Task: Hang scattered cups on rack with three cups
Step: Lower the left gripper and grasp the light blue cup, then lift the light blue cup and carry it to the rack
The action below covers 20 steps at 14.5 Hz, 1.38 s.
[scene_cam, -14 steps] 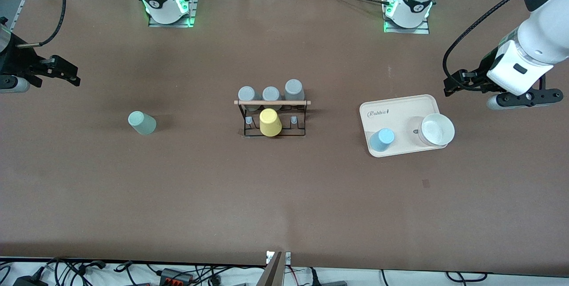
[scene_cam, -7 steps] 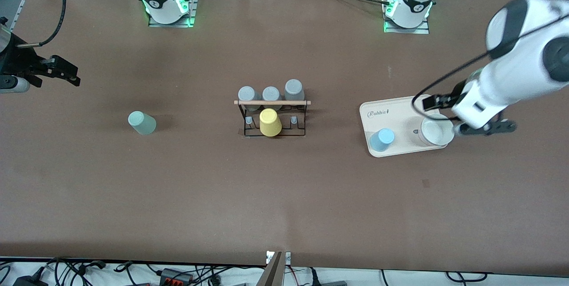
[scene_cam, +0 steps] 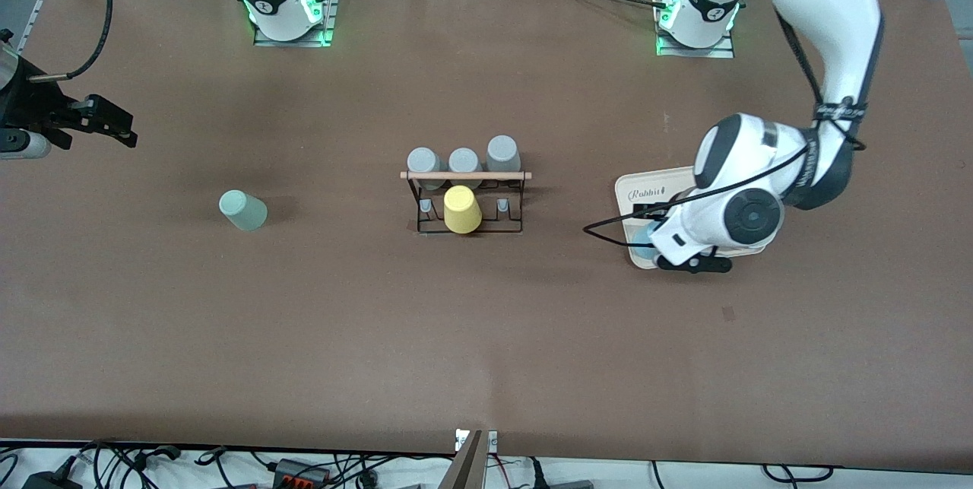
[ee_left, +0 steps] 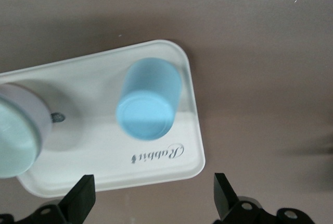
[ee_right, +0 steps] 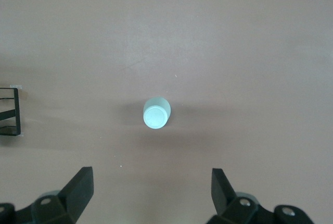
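in the front view the left gripper [scene_cam: 669, 242] hung over the cream rectangular tray [scene_cam: 646, 188], hiding most of the small light blue matte cup [scene_cam: 646, 249]. the small black wire rack with a wooden rod [scene_cam: 465, 200] stood mid-table, and the pale sage green cup [scene_cam: 242, 210] sat toward the right arm's end, where the right gripper [scene_cam: 91, 120] waited. the left wrist view showed spread fingers [ee_left: 80, 200] above the upside-down blue cup. the right wrist view showed released fingers [ee_right: 78, 190] high above the green cup.
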Available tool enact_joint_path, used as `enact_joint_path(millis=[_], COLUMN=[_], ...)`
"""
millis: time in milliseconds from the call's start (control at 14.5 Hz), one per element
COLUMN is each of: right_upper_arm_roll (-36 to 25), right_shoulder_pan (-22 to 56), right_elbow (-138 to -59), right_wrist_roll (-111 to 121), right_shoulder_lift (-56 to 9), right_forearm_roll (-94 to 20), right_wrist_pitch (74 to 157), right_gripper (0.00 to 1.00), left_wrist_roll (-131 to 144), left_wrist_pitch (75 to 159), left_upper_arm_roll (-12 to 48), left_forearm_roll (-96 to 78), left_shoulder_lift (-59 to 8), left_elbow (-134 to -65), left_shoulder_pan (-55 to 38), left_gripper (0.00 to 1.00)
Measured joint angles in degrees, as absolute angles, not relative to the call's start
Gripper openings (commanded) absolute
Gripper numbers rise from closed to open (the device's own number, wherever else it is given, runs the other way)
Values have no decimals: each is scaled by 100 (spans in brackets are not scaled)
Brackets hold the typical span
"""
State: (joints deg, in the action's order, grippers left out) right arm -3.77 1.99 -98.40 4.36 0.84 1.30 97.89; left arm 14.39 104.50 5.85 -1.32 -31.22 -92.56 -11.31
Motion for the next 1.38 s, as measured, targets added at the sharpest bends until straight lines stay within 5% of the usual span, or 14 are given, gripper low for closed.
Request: enact_joint_path(millis=[898, 1244, 1382], right_upper_arm_roll=[-378, -378, -378], right_shoulder_pan=[198, 198, 198], right_elbow=[-9840, -9840, -9840], right_wrist_roll=[433, 432, 432], right_shoulder_lift=[75, 74, 74], right_forearm_roll=[130, 130, 130], right_wrist_pitch=[9789, 9789, 9789], right_gripper=[100, 100, 100], left_wrist_roll=[1429, 1428, 1412], left_wrist_pitch=[11286, 11255, 11214], left_upper_arm_roll=[522, 521, 521], left_forearm_roll=[-131, -131, -131], left_shoulder_lift=[-3763, -3788, -3774], left_elbow=[-9290, -9318, -9312], left_shoulder_pan=[-976, -972, -972], left_gripper=[99, 43, 28])
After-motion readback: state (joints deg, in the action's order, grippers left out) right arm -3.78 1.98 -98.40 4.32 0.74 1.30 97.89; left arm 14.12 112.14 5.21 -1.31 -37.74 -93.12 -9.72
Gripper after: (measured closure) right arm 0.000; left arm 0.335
